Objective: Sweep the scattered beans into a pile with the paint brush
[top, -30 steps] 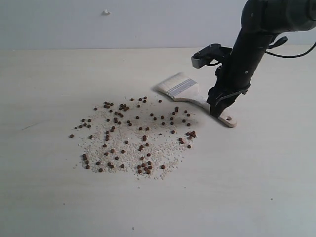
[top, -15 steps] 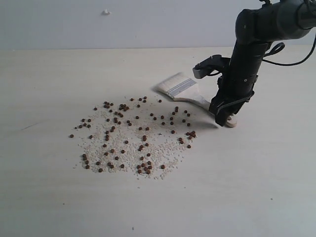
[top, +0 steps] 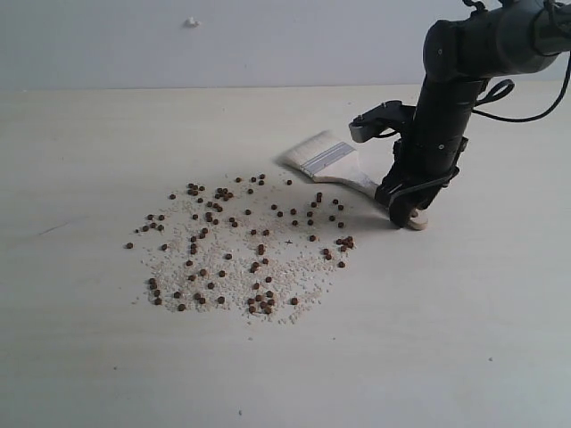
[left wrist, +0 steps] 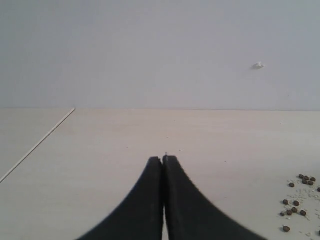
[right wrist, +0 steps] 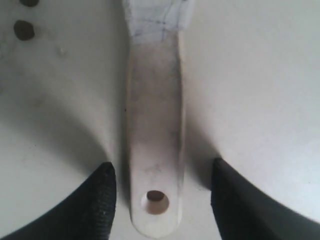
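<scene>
Right hand (top: 406, 217): it stands at the right of centre in the exterior view, pointed down at the desk (top: 107, 374) on a dark arm that enters from the upper right corner. Its jaws are apart. In the right wrist view the right hand (right wrist: 162, 166) straddles the handle end of the paint brush (right wrist: 155, 100), one finger on each side of the hole. A strip of bare desk shows between each finger and the wood, so nothing is clamped.

Left hand (left wrist: 163, 160): its two dark fingers are pressed together with nothing between them. It hangs above bare desk and does not appear in the exterior view.

Paint brush (top: 343, 169): it lies flat on the desk, right of centre in the exterior view. The whitish bristles point toward the upper left, and the silver ferrule sits just behind them. The pale handle runs down to the right and ends under the right hand. The bristles lie just beyond the upper right edge of the spill.

Beans (top: 260, 250): they are scattered loosely over a wide patch at the centre and left of centre in the exterior view, mixed with off-white grains (top: 232, 267). They are spread out rather than heaped, with a few small clusters near the lower edge of the patch. Some beans (left wrist: 295, 202) show in the left wrist view and two beans (right wrist: 24, 30) in the right wrist view.

Background: a plain wall carries a small white speck (top: 191, 21) at the upper left.
</scene>
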You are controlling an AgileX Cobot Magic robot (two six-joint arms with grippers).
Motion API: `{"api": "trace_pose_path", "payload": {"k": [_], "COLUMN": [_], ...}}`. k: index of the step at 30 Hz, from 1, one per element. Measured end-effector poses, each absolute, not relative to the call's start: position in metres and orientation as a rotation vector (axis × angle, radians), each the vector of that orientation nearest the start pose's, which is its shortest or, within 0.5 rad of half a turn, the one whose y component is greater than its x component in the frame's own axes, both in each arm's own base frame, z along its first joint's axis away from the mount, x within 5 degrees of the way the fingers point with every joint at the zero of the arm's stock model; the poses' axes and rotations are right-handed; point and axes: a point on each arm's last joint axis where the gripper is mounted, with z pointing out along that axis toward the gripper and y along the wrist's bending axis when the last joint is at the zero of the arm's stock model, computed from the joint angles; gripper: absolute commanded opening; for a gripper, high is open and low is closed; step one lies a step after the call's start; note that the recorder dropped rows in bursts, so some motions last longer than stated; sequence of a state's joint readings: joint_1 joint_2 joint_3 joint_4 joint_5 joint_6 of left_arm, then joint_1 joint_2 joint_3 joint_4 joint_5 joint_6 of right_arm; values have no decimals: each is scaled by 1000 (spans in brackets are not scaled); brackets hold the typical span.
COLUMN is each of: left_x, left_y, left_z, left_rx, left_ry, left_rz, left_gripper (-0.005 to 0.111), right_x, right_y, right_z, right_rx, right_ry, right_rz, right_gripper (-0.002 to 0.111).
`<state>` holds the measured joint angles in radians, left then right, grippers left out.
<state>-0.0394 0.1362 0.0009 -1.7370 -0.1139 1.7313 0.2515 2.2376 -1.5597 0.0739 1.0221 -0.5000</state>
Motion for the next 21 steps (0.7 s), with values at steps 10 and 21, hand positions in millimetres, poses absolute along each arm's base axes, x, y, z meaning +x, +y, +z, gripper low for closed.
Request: {"api": "trace_pose_path", "payload": {"k": [10,21], "left_x": [68,68], "left_y": [7,7], "left_z": [203,203], "left_rx": [-59,-59], "left_ry": [1638,1638], "left_rz": [57,57], "left_gripper": [0,0], "right_x": [407,401], "right_y": [111,134], "right_z": [108,108], "right_rx": [-1041,-1124], "right_ry": [3000,2965], "right_rz": [69,-165], "right_gripper": [42,13]}}
